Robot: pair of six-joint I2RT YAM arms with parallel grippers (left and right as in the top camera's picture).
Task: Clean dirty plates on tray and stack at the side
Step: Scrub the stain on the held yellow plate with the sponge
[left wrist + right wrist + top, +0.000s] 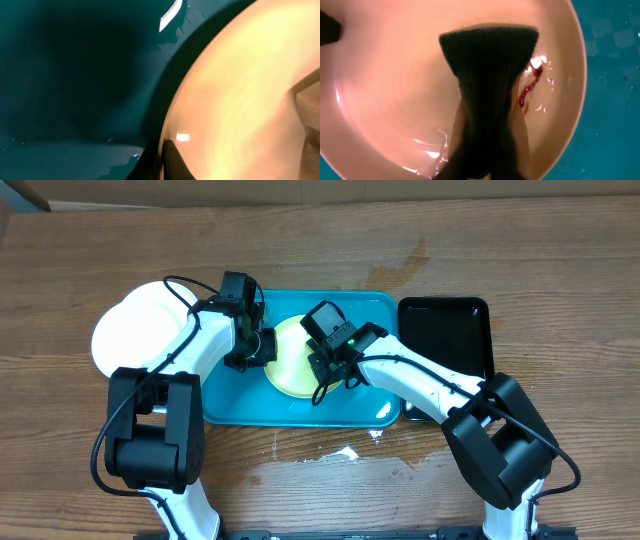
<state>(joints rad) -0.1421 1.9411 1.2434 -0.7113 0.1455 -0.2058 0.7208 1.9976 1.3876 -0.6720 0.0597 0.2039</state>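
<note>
Yellow-green plate sits about mid-way along the turquoise tray, and that's where we're working. Just in front of the tray, the table has a few wet splashes. Our right fingers are clamped on a dark-faced sponge, pressed to the plate right beside a red smear. Our left fingers are at the plate's left rim, but we can't tell if they're pinching it. Further out, the white plates lie on the table left of the tray, with a black tray on the right.
</note>
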